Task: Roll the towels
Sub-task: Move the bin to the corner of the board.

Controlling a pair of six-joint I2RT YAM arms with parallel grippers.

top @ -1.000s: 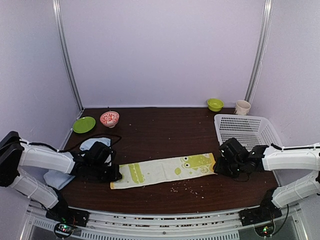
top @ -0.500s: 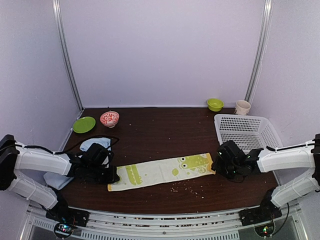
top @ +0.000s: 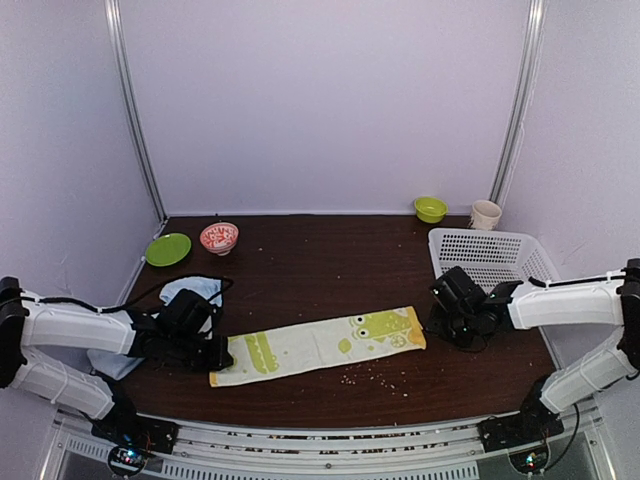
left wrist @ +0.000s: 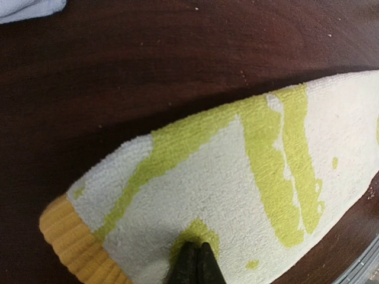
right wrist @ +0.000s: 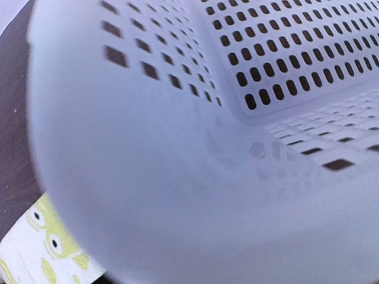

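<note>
While the left gripper (left wrist: pixel 194 261) clamps the green towel (left wrist: pixel 237 177) end, the right gripper (top: pixel 440 322) hides its opening.

Left end effector (left wrist: pixel 194 264) closed, right arm (top: pixel 560 301) outstretched low.

We can find no words, numbers or signs to read anywhere. The green and cream towel (top: pixel 320 345) has only a funny face with round eyes and some green shapes on it, no letters.

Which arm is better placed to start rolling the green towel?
Left. The left gripper holds the green towel at its yellow end; the right gripper is off it, by the basket.
</note>
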